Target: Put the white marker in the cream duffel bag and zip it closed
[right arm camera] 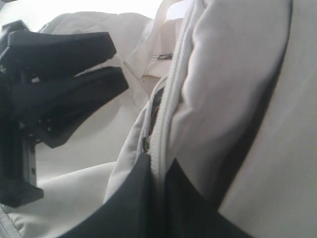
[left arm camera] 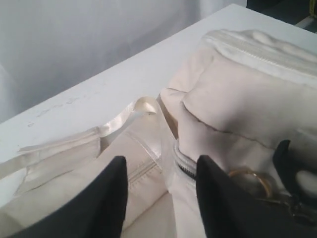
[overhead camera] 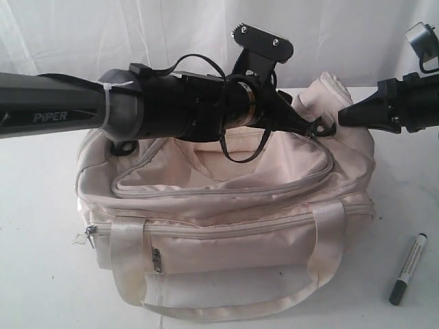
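One cream duffel bag [overhead camera: 226, 229] sits on the white bench [overhead camera: 41, 274]. It is soft matte fabric with rounded ends, glossy webbing handles [overhead camera: 127, 253] and grey zip lines curving round the top flap. Its interior is not visible, so the contents cannot be told.

The white marker [overhead camera: 409, 269] is outside the bag. It lies flat on the bench, well apart from the right hand [overhead camera: 343, 116] and on the camera side of it. It has a slim white barrel, a dark cap and a dark end.

The left hand [overhead camera: 314, 128] lies across the bag top at its far end. Its fingers are spread apart, straddling a fold of cream fabric and zip without clamping it. A thin metal ring [left arm camera: 246, 172] is just beside it.

The right hand is close opposite the left, its fingers pinched together on the bag's zip edge. The zip gapes slightly just beyond its fingertips.
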Controlling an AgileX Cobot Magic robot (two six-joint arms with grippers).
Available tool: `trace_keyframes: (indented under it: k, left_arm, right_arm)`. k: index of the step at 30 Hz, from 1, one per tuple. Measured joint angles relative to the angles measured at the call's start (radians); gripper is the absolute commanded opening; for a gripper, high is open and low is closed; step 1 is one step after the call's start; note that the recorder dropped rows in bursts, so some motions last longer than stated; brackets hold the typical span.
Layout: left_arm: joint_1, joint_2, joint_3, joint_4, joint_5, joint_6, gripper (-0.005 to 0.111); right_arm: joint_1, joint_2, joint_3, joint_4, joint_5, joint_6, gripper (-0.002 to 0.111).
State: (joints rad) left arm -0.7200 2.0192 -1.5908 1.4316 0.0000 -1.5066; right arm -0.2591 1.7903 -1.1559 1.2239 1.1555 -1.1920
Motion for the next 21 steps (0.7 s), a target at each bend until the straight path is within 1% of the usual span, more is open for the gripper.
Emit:
trace_keyframes:
  k: [3,6,12,17,21]
  left_arm:
    - [0.008,0.024,0.0,-0.002,-0.043,-0.028,0.049]
    - [0.008,0.056,-0.035,-0.005,-0.12,-0.041,0.049]
    - [0.008,0.065,-0.064,-0.009,-0.138,-0.044,0.049]
    - [0.009,0.096,-0.066,-0.008,-0.097,-0.04,0.049]
    - [0.009,0.124,-0.066,-0.008,-0.107,-0.039,0.049]
  right_arm:
    - [0.0,0.0,0.0,0.0,0.0,0.0,0.0]
    - [0.0,0.0,0.0,0.0,0.0,0.0,0.0]
    - [0.0,0.0,0.0,0.0,0.0,-0.002,0.0]
    - [0.0,0.0,0.0,0.0,0.0,-0.004,0.0]
    - [0.0,0.0,0.0,0.0,0.004,-0.004,0.0]
